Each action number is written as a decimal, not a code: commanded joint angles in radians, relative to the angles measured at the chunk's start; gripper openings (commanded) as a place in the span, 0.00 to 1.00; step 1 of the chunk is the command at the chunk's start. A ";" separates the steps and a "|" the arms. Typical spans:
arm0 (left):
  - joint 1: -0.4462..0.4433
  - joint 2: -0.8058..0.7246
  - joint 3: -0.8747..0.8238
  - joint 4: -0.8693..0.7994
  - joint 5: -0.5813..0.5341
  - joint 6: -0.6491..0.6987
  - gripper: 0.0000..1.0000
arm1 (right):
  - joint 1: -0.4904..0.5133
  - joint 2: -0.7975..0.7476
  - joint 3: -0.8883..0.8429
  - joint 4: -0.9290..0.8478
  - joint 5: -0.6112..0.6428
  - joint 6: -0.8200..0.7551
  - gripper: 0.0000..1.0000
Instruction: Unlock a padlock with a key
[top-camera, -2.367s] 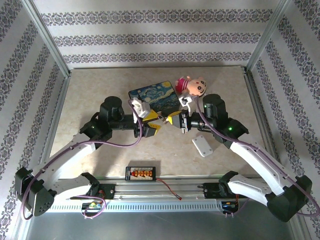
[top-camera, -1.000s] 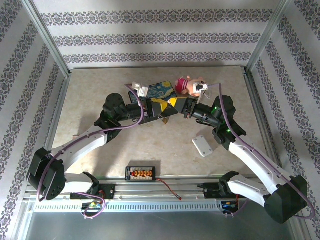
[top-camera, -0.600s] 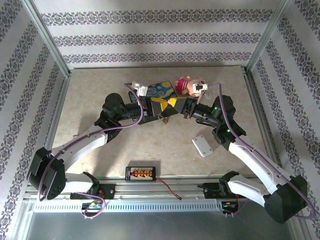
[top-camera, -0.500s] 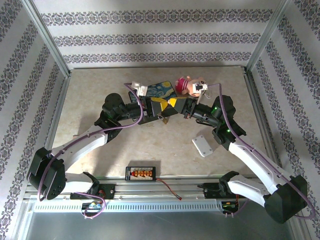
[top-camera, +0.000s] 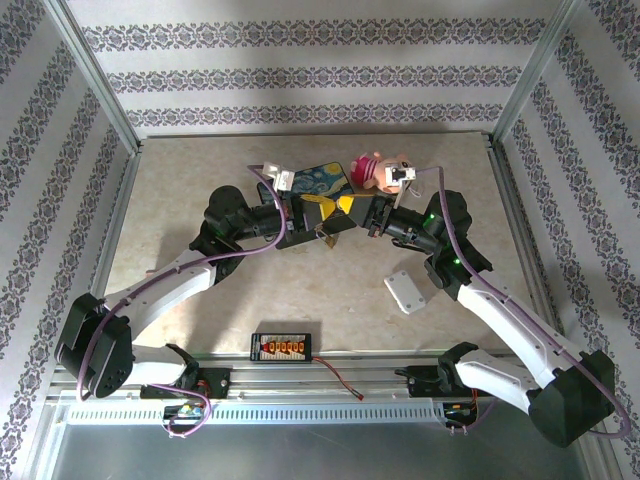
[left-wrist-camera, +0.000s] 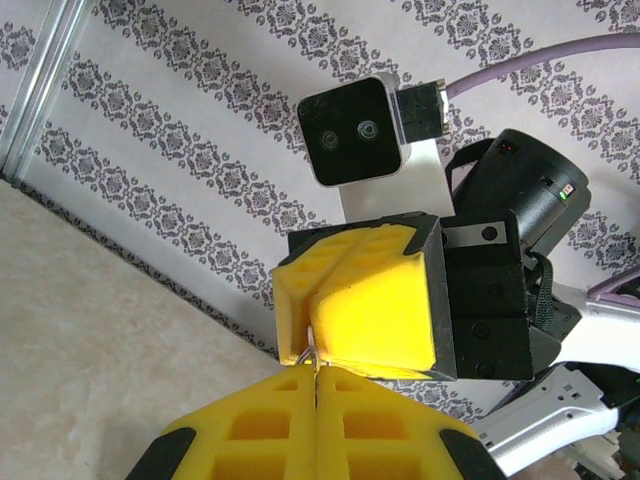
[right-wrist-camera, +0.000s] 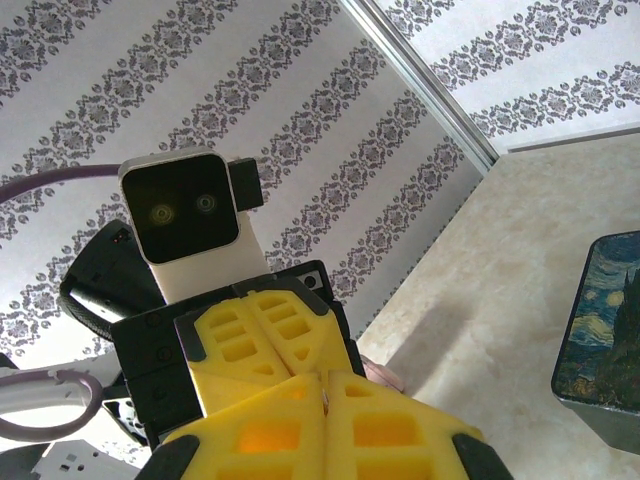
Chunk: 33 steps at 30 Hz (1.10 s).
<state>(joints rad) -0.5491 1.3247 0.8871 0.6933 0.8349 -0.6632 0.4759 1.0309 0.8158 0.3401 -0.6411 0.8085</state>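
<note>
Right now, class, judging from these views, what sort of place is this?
Probably a robot test booth, not a home: a left arm and right arm bolted at the table edge, aluminium frame posts, and wallpaper panels as a backdrop.

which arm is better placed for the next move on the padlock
Left, tentatively. The left gripper and right gripper are shut tip to tip, a thin silvery piece between them, the padlock well below. Left's wrist view shows that piece clearly at its own seam.
</note>
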 joint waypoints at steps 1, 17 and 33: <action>0.007 -0.041 0.033 -0.049 0.032 0.147 0.00 | 0.010 -0.002 0.000 -0.023 0.004 -0.025 0.13; 0.005 -0.295 -0.090 -0.463 -0.116 1.128 0.00 | -0.100 -0.101 0.034 -0.362 0.108 -0.071 0.57; -0.051 -0.168 0.041 -0.693 0.014 1.784 0.00 | -0.122 -0.034 -0.015 -0.315 -0.204 0.019 0.81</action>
<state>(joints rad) -0.5842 1.1500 0.8757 0.0490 0.8082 0.9668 0.3679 0.9894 0.8185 -0.0196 -0.7254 0.8120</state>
